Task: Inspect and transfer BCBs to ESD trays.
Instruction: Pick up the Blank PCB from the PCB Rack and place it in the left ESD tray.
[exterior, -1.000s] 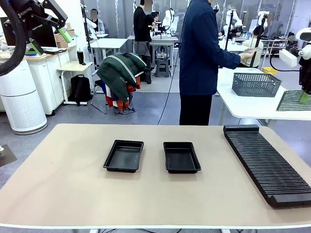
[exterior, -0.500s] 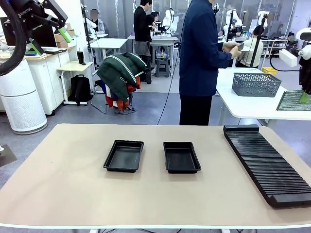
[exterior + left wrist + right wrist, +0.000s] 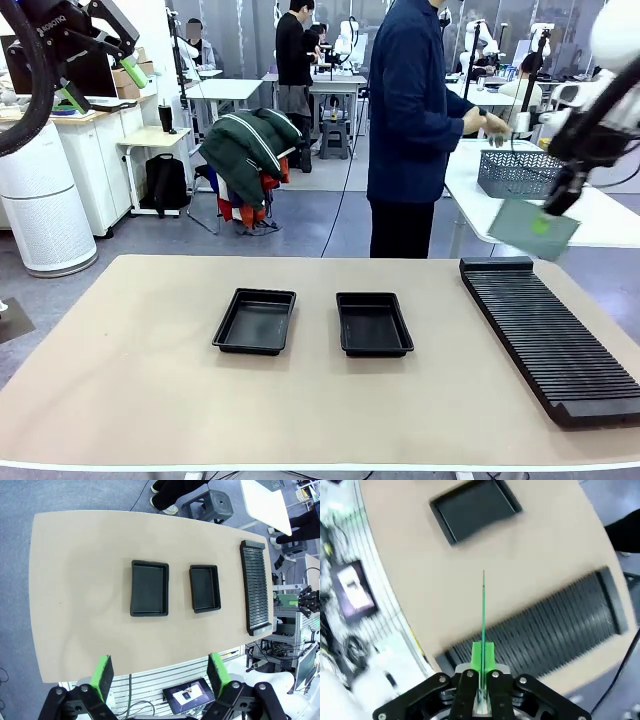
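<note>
Front view: right gripper (image 3: 556,200) is pinching one BCB (image 3: 533,228) by an edge, tilted, in the air above the slotted rack's (image 3: 550,345) far end; both ESD trays (image 3: 253,348) are lying empty, well apart from it. Left wrist view: left gripper (image 3: 160,675) is hanging high over the table (image 3: 75,605), fingers wide apart, empty. Right wrist view: BCB is showing edge-on in the clamped grip. Likely trouble: so narrow a hold letting it slip or clip the rack. BCB faces smeared, unreadable.

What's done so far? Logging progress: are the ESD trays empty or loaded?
Both empty: left tray and right tray show bare black floors; a BCB is in the right gripper.
</note>
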You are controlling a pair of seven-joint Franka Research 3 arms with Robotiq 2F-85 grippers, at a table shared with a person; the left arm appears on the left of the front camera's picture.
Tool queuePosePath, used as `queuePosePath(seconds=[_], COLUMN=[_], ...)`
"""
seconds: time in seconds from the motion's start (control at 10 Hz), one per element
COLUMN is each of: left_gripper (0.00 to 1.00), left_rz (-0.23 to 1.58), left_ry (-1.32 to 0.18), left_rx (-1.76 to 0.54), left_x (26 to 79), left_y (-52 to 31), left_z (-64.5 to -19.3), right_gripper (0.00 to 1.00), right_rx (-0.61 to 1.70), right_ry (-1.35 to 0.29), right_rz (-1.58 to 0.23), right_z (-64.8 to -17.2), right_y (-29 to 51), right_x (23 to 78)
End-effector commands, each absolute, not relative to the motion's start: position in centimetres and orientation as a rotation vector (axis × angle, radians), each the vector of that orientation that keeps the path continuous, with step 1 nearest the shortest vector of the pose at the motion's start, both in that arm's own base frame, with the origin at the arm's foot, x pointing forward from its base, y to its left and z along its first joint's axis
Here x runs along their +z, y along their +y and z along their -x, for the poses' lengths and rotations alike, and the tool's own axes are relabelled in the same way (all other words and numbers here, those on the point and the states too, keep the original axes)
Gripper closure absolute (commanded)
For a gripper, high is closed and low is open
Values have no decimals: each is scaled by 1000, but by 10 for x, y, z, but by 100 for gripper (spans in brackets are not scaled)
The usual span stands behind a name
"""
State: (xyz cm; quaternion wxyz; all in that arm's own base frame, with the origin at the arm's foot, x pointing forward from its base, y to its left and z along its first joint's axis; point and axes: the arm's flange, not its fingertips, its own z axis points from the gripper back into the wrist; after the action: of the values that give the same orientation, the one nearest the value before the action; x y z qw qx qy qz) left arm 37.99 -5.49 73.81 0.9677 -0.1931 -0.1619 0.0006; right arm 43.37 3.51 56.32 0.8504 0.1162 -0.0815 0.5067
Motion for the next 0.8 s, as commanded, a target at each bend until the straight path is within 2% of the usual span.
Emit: queuePosePath(seconds=[0.0, 0.2, 0.4, 0.7], left_gripper=[0, 0, 0, 0], left_rz=[391, 391, 391, 391], left_ry=[-327, -327, -327, -327], left_rx=[3, 3, 3, 3], left_x=[737, 737, 737, 737], left_y=[-54, -54, -54, -54], left_z=[-379, -379, -379, -379], right_gripper=[98, 98, 98, 98], right_rx=[895, 738, 588, 450], right_ry=[-169, -129, -159, -140], right_rz=[-426, -585, -698, -865], right_z=[-438, -443, -451, -462], right_y=[79, 125, 159, 219], right_x=[548, 510, 473, 421])
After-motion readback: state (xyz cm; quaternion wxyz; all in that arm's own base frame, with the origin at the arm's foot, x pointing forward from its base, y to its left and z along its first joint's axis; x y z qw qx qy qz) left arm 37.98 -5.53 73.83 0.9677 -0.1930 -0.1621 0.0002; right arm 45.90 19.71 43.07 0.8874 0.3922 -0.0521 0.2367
